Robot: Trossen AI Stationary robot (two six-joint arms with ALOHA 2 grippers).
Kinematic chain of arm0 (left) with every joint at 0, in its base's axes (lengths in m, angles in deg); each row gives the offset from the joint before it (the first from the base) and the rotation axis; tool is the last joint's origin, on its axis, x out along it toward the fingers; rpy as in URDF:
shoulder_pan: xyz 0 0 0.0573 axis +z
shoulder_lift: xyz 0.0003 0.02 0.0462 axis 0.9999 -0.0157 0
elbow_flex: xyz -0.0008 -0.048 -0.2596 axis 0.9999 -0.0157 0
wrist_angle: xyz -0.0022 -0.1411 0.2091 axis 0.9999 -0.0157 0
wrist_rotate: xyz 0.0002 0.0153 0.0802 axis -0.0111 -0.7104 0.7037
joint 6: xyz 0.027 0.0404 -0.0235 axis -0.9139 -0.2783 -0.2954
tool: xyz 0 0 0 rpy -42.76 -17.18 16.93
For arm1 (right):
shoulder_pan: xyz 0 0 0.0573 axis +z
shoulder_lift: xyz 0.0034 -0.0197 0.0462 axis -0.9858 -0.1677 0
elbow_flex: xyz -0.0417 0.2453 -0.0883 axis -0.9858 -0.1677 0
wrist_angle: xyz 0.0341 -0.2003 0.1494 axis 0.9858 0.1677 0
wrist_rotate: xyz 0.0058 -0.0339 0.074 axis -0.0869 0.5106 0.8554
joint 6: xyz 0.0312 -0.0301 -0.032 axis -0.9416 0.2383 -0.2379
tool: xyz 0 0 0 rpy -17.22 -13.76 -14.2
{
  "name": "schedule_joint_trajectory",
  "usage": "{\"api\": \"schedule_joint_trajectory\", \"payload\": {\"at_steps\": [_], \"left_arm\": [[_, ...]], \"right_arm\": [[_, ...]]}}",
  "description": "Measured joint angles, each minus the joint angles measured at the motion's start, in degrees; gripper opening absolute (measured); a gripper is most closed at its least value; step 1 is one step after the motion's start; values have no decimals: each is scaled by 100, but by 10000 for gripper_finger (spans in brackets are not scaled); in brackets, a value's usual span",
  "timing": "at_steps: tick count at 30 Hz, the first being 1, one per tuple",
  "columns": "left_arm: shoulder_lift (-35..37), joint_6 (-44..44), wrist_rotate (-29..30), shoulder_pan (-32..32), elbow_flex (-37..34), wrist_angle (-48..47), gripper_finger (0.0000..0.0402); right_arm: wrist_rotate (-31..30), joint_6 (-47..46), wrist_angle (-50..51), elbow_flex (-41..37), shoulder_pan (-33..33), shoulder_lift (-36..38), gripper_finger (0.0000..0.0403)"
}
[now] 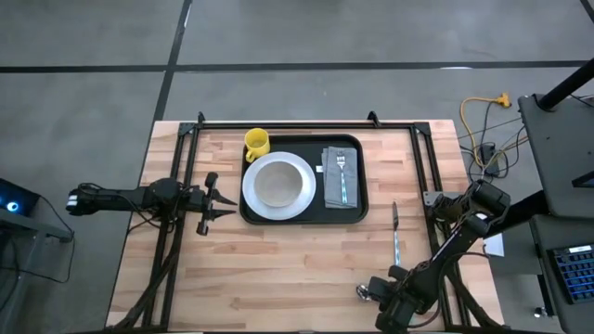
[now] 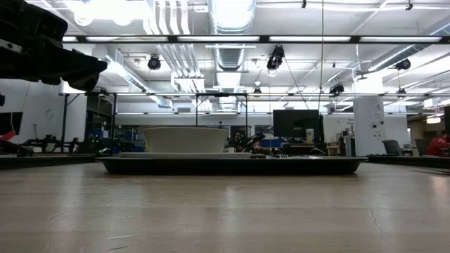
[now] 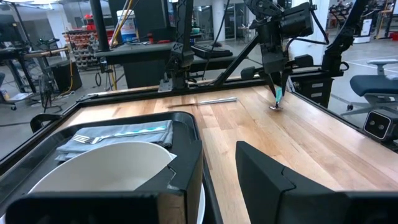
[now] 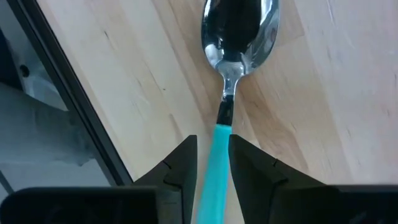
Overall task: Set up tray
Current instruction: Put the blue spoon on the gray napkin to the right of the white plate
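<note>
Black and low-rimmed, the tray lies on the wooden tabletop near its far edge, about midway along. On it sit a white plate, a yellow mug at its far-left corner, and a grey napkin with a fork on top. The left gripper hovers just beside the tray's left edge, fingers apart and empty. The right gripper, near the tabletop's right edge, straddles the teal handle of a spoon. A knife lies on the wood right of the tray.
</note>
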Motion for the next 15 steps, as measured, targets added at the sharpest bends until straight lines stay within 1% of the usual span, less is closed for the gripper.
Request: {"api": "schedule_joint_trajectory", "payload": {"at_steps": [11, 15], "left_arm": [[0, 0, 1, 1, 0, -1, 83], [1, 0, -1, -1, 0, 0, 83]], "right_arm": [[-52, -111, -112, -70, 2, 0, 69], [-68, -203, -159, -130, 2, 0, 69]]}}
